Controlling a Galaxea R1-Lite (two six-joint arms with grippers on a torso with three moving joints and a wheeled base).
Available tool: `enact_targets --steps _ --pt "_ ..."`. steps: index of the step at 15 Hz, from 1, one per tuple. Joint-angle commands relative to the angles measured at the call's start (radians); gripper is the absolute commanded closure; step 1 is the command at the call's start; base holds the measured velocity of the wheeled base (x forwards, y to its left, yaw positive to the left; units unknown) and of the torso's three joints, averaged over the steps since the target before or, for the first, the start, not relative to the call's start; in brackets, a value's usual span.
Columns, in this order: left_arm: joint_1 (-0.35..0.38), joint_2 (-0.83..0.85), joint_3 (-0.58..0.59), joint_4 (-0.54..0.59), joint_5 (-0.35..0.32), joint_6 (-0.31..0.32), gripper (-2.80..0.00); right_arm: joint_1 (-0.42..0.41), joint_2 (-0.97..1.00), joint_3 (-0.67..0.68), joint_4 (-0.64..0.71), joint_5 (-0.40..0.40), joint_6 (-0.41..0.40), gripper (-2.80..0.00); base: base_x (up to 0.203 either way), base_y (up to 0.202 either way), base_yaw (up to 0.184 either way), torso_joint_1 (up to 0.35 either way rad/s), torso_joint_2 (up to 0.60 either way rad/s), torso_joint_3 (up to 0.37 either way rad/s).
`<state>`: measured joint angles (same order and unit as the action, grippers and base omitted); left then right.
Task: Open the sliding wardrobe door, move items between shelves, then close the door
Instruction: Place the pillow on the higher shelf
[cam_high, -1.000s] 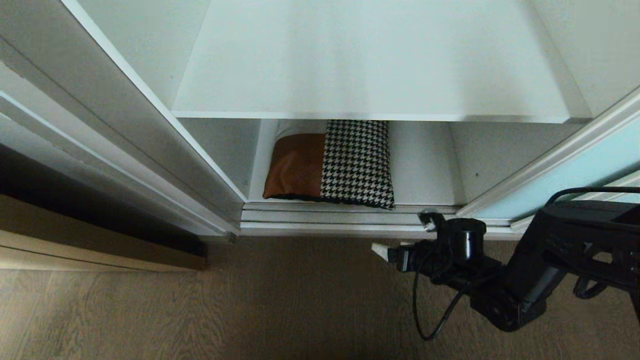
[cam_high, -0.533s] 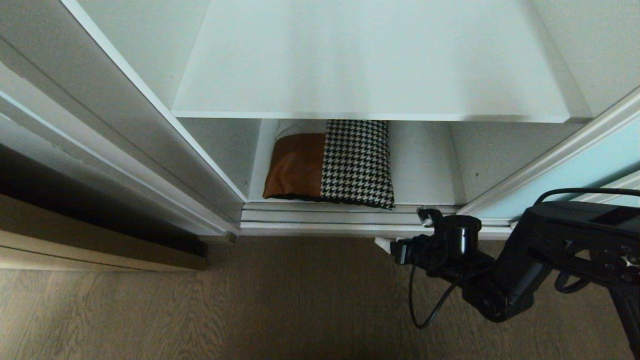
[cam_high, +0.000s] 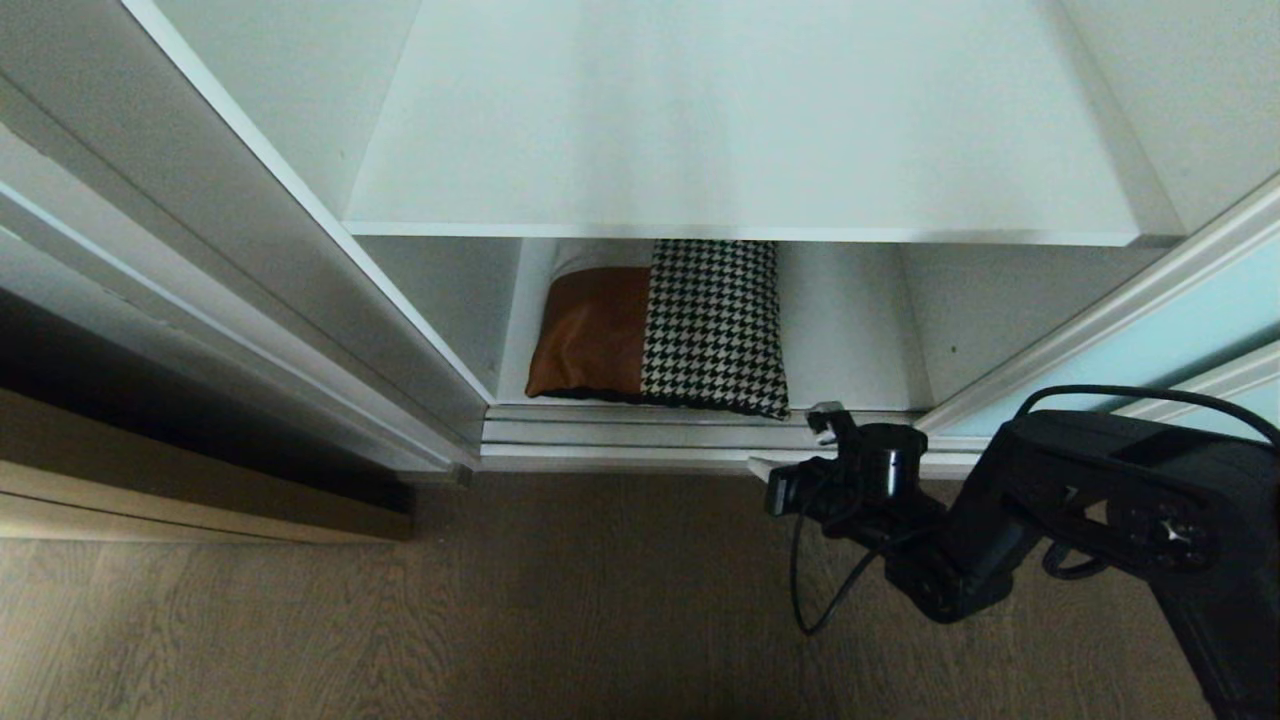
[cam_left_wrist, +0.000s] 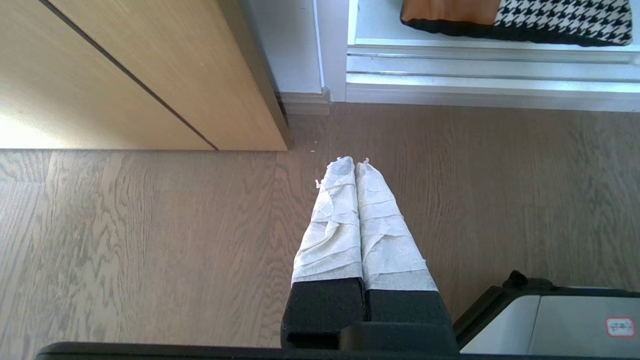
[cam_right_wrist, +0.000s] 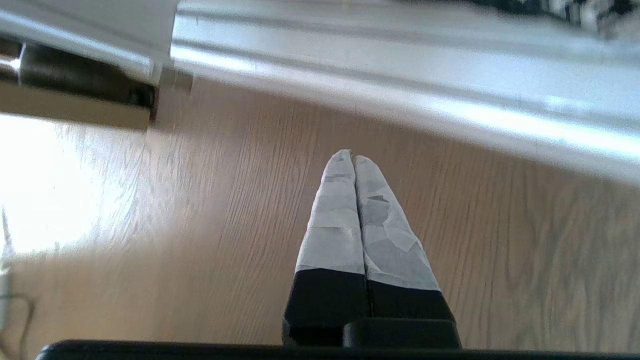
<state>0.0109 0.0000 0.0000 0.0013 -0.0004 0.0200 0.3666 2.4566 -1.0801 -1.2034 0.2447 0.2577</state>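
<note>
One cushion (cam_high: 660, 335), tan and houndstooth, lies on the lower shelf (cam_high: 850, 340) just behind the door track (cam_high: 640, 430), under the bare upper shelf (cam_high: 740, 130). The sliding door (cam_high: 1170, 330) stands pushed to the right, leaving the wardrobe open. The right pincer (cam_high: 762, 467) hangs low over the floor (cam_high: 400, 600) just before the track, its taped fingers (cam_right_wrist: 350, 200) pressed together on nothing. The left pincer (cam_left_wrist: 354, 165), likewise closed and empty, is parked above the floor near the wooden cabinet (cam_left_wrist: 125, 75). Likely hazards: closed fingers would only shove the cushion deeper; a low approach could strike the raised track; a lifted cushion could catch the upper shelf's front edge. Free room lies to the cushion's right.
</note>
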Motion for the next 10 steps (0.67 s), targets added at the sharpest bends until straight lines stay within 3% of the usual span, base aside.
enact_targets --steps 1,4,6,10 --pt "0.0 0.002 0.0 0.0 0.0 0.0 0.0 -0.006 0.047 -0.076 -0.001 -0.004 -0.002 0.0 0.0 0.0 0.0 0.0 0.0 0.0" --pt "0.001 0.002 0.0 -0.001 0.0 0.0 0.0 -0.027 -0.04 -0.014 0.072 -0.009 -0.007 0.0 0.0 0.0 0.0 0.0 0.0 0.0" --pt "0.0 0.002 0.0 -0.001 0.0 0.0 0.0 -0.05 -0.094 0.006 0.236 -0.034 -0.086 0.0 0.0 0.0 0.0 0.0 0.0 0.0" --pt "0.0 0.002 0.0 0.0 0.0 0.0 0.0 -0.068 -0.067 -0.069 0.276 -0.094 -0.134 0.0 0.0 0.0 0.0 0.0 0.0 0.0"
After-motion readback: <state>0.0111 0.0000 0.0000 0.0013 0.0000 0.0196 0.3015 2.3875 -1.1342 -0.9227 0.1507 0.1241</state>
